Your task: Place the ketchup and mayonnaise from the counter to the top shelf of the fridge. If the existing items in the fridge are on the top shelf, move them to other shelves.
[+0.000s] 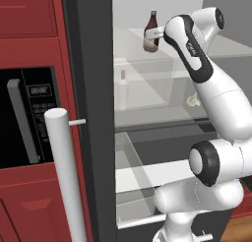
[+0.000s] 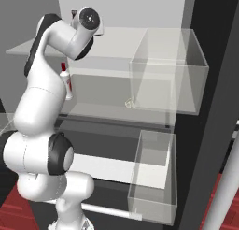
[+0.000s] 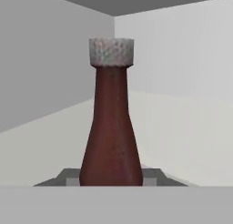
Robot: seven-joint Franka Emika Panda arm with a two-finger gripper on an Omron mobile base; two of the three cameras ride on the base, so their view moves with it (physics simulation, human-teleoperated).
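the step in hand looks like carrying the ketchup bottle [image 1: 152,32] into the fridge [image 2: 140,46] and setting it on the top shelf [image 1: 231,48]. the end effector [image 1: 156,35] is clamped narrow on the lower body of the bottle, which stands upright, cap up; in the hand view the dark red body [image 3: 111,145] rises between the fingertips [image 3: 68,178] with its pale cap [image 3: 111,52] against the fridge's grey inner walls. relative to the top shelf, the bottle is over its left part, and whether its base already touches the shelf or hangs just above it cannot be told. one shelf below the top shelf, a white bottle with a red cap [image 1: 122,91], likely the mayonnaise, stands upright near the left wall, and a small pale item [image 1: 193,100] lies further right on that same lower shelf. no other item is seen on the top shelf, so nothing there seems to need clearing. the next move calls for lowering the bottle until it rests flat on the top shelf, then parting the fingers and drawing straight back without tipping it.
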